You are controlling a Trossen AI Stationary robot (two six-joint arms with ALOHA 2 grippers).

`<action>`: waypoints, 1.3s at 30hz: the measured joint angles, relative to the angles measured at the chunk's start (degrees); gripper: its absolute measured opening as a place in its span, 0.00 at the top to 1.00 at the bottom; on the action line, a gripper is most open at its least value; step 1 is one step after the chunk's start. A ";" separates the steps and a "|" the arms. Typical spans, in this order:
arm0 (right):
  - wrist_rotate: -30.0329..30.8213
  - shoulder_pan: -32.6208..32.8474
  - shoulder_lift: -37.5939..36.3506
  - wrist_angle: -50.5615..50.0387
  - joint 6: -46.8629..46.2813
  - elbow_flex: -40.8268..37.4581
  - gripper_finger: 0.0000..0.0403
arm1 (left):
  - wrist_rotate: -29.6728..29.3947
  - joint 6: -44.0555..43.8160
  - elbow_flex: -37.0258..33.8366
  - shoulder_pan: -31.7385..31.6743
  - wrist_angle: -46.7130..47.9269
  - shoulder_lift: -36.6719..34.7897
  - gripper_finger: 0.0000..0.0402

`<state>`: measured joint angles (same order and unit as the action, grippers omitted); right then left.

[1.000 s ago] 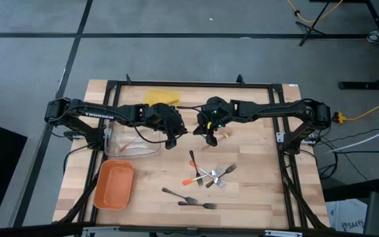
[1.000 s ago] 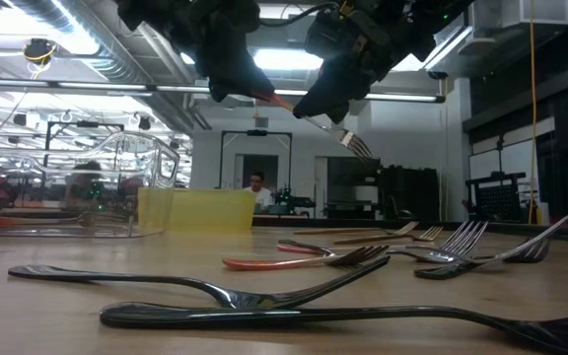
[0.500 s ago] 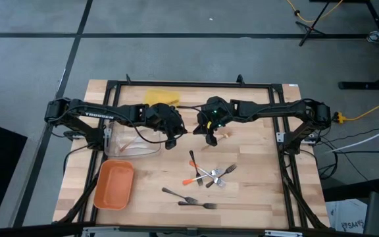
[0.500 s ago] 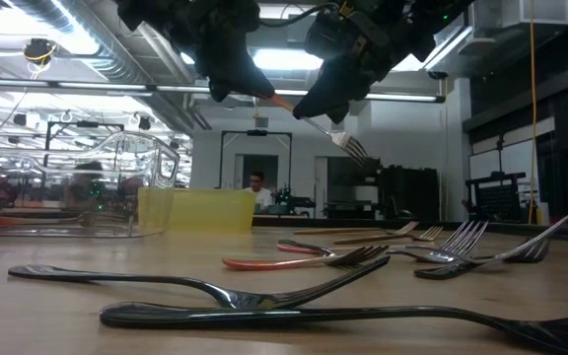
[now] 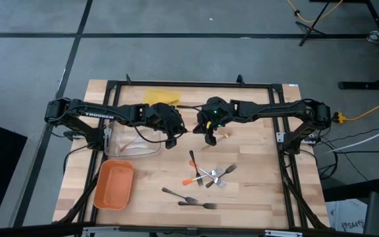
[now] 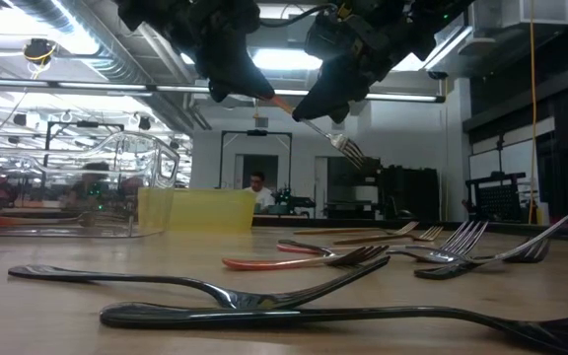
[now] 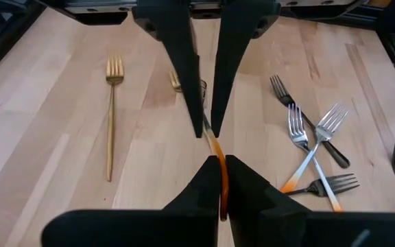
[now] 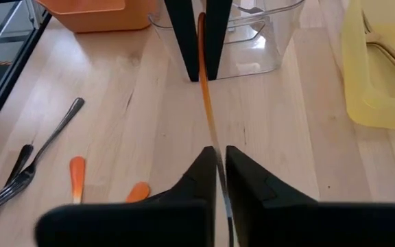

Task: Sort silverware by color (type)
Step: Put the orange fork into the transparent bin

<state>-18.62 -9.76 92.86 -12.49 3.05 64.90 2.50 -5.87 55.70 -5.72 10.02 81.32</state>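
**A:** Where's your fork sitting right now?

**B:** You're holding the orange-handled silver fork (image 6: 309, 120) in the air between both arms, above the middle of the table (image 5: 255, 191). Your left gripper (image 7: 219, 180) is pinching its orange handle end, fingers clamped tight.

**A:** And the other claw?

**B:** Your right gripper (image 8: 218, 168) is sitting around the fork's metal shaft, fingers very close together; you can't tell if they're still gripping or just loosening.

**A:** What about the rest?

**B:** You're looking at a crossed pile of silver forks (image 5: 212, 174) lying nearer the front, with two dark forks (image 5: 189, 199) in front of them. A gold fork (image 7: 112, 116) is lying apart on the table. The yellow tray (image 5: 160, 97), clear tray (image 5: 120, 150) and orange tray (image 5: 114, 185) are lining the left side.
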 joint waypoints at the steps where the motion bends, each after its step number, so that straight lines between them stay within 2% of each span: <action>1: 0.03 0.00 0.00 0.00 0.00 0.00 0.91 | 0.02 0.00 0.00 0.00 0.00 0.00 1.00; 8: 0.19 -0.02 0.00 -0.04 0.02 0.00 0.76 | 0.09 0.00 0.00 0.02 0.02 0.00 1.00; 16: 2.17 -0.11 -2.05 -0.25 0.25 0.00 0.75 | -0.42 -0.02 -0.02 0.10 2.68 -3.33 1.00; 20: 3.47 -0.90 -3.99 -1.05 0.41 0.00 0.75 | -1.98 -0.08 -0.02 0.28 6.51 -7.38 1.00; 28: 4.73 -3.17 -7.98 -1.48 0.44 0.00 0.75 | -6.77 -4.62 -0.02 2.45 20.22 -17.43 1.00; 39: 6.04 -5.03 -9.66 -1.79 0.28 0.00 0.75 | -12.10 -15.28 -0.02 8.34 35.98 -31.61 1.00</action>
<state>-12.58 -14.79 83.20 -14.28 3.33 64.90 -9.60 -21.14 55.68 2.62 46.00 49.71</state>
